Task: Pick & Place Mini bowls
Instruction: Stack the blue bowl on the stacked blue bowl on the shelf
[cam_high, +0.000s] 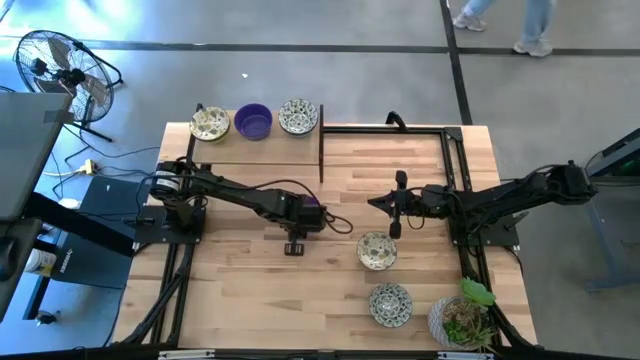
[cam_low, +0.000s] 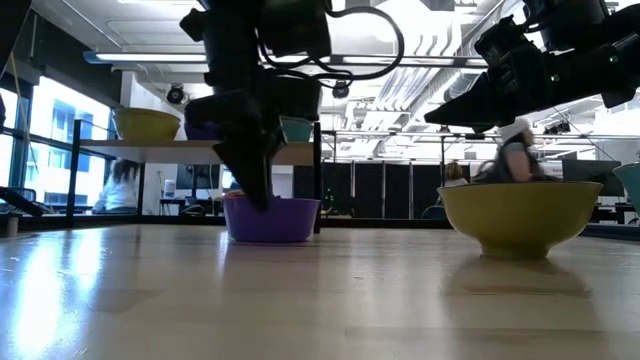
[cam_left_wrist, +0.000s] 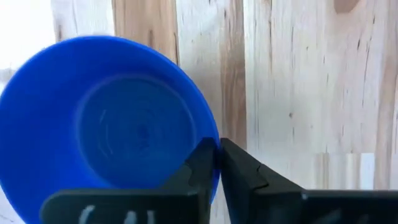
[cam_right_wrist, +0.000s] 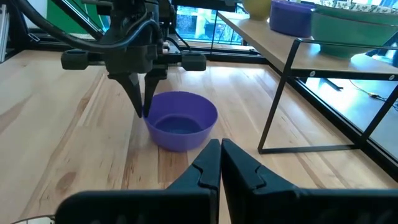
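A purple mini bowl (cam_right_wrist: 180, 121) stands on its base on the wooden table, near the middle; in the left wrist view it shows blue (cam_left_wrist: 106, 124). My left gripper (cam_right_wrist: 143, 109) comes down on its rim and is shut on it. In the high view the left arm mostly covers the bowl (cam_high: 312, 212). My right gripper (cam_right_wrist: 219, 158) hovers shut and holds nothing, to the right of the bowl and pointing toward it. Two patterned mini bowls (cam_high: 376, 250) (cam_high: 390, 303) rest on the table at the near right. My left gripper pinches the purple bowl's rim (cam_left_wrist: 217, 148), one finger (cam_left_wrist: 202, 171) inside the bowl and the other (cam_left_wrist: 242, 171) outside the wall. The fingers come from above, pointing steeply down. The bowl stands upright with its base on the table (cam_low: 270, 235).
A raised wooden shelf (cam_high: 262, 145) on a black frame at the far left carries a purple bowl (cam_high: 253, 121) between two patterned ones (cam_high: 210, 123) (cam_high: 298, 116). A white pot with a green plant (cam_high: 462, 320) stands at the near right corner. People move beyond the table.
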